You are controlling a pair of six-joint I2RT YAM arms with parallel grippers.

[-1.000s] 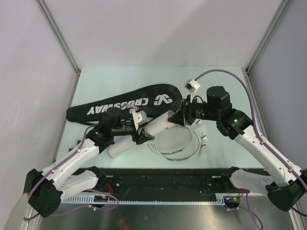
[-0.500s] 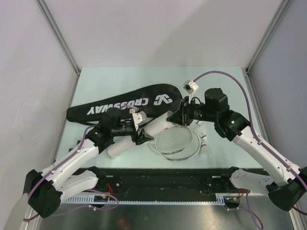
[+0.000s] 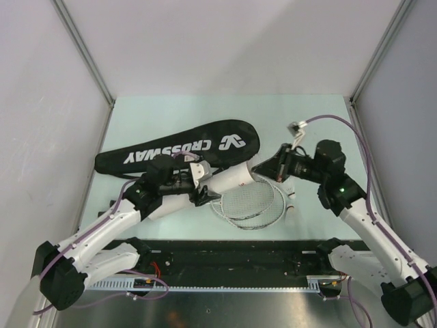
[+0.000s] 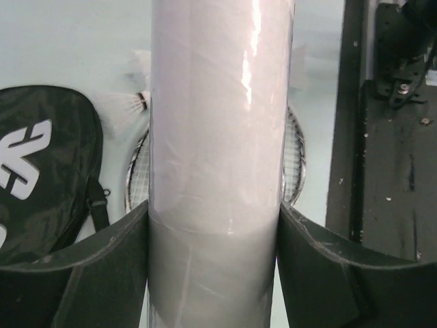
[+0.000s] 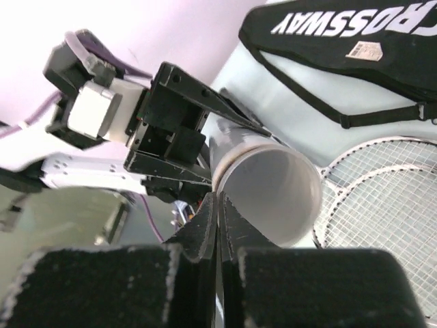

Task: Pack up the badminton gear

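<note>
Left hand [image 4: 213, 225] clasps glossy white tube [image 4: 218, 102]; right hand [image 5: 218, 205], pressed together, perhaps touches its round rim

white tube [image 4: 218, 123] gripped by tool [image 4: 213, 222], shuttlecock [image 4: 126, 113] behind

A pale green table [image 3: 164, 113] stands between grey walls [image 3: 232, 41]; a black plate [image 3: 232, 254] and a white slotted duct [image 3: 225, 282] run along its near edge
</note>
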